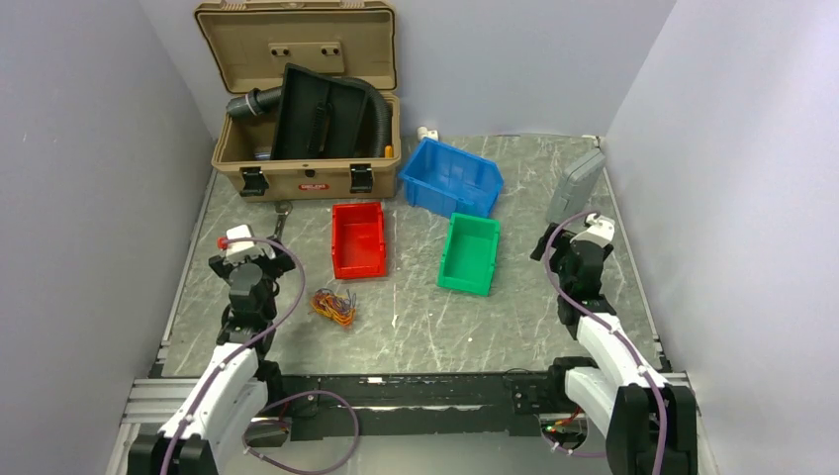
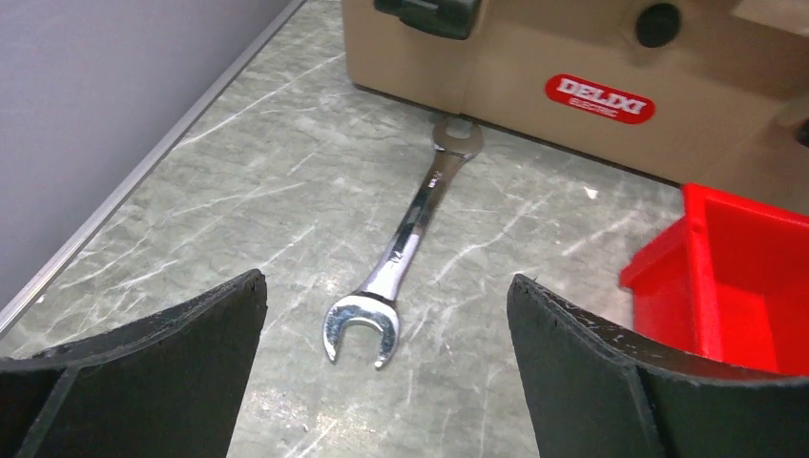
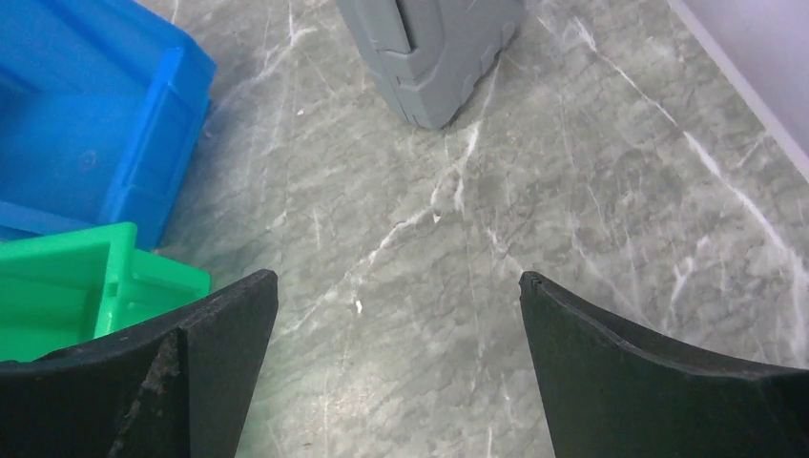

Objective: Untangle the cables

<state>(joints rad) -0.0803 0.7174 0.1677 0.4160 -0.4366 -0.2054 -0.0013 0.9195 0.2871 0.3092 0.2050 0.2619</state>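
The cables [image 1: 334,306] lie as a small tangled bundle of orange, yellow and red strands on the table, just below the red bin and right of my left arm. My left gripper [image 1: 259,251] sits to their upper left, open and empty; in its wrist view [image 2: 386,291] only a wrench lies between the fingers. My right gripper [image 1: 564,240] stands far off at the table's right side, open, with bare table between its fingers [image 3: 391,286]. Neither wrist view shows the cables.
A steel wrench [image 2: 401,258] lies ahead of the left gripper, pointing at the tan toolbox [image 1: 307,173] holding a black hose. Red bin [image 1: 357,238], blue bin [image 1: 450,176] and green bin [image 1: 470,253] stand mid-table. A grey case [image 3: 434,48] leans at the right.
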